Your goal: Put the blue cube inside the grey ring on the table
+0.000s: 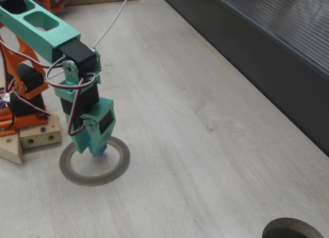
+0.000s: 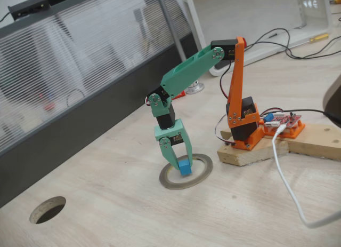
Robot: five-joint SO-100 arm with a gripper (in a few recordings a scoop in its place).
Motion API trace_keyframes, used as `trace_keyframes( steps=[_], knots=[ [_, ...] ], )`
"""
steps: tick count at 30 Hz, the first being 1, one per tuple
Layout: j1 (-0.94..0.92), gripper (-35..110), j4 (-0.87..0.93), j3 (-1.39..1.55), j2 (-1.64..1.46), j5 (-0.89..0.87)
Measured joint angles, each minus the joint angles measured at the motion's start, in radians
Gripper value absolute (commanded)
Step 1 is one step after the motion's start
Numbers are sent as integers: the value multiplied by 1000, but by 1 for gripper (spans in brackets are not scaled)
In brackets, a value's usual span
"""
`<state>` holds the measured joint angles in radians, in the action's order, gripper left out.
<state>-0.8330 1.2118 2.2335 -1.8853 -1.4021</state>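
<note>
**A:** Fixed view from the arm's side first. The gripper (image 1: pixel 97 148) points straight down with the blue cube (image 1: pixel 98 147) pinched between its fingers (image 1: pixel 82 143), low over the grey ring (image 1: pixel 94 167). From here the cube sits over the middle of the ring's opening, not close to the far rim.

**B:** So no worry it lands on the band?

**A:** That's my guess. If the fingers let go now, the cube should come down inside the ring. I can't tell whether it touches the desk (image 1: pixel 205 145) yet; a drop from any height might make it bounce.

**B:** And the other fixed view, looking across the desk?

**A:** There the cube (image 2: pixel 185 167) looks well inside the ring (image 2: pixel 186 172), with the fingers closed on it just enough to hold its sides. The ring is thin and loose, so a fingertip dragging as the arm lifts could push it sideways and put the cube outside.

**B:** Anything else nearby?

**A:** A round hole in the desk (image 2: pixel 48 209), well apart. No trouble there.
</note>
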Motion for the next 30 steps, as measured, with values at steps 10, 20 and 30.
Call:
trace_keyframes(
  steps=[10, 20, 30],
  knots=[
    [-2, 5, 0, 0, 0, 3],
    [-2, 35, 5, 0, 0, 3],
    [-2, 36, 5, 0, 0, 3]
  ],
)
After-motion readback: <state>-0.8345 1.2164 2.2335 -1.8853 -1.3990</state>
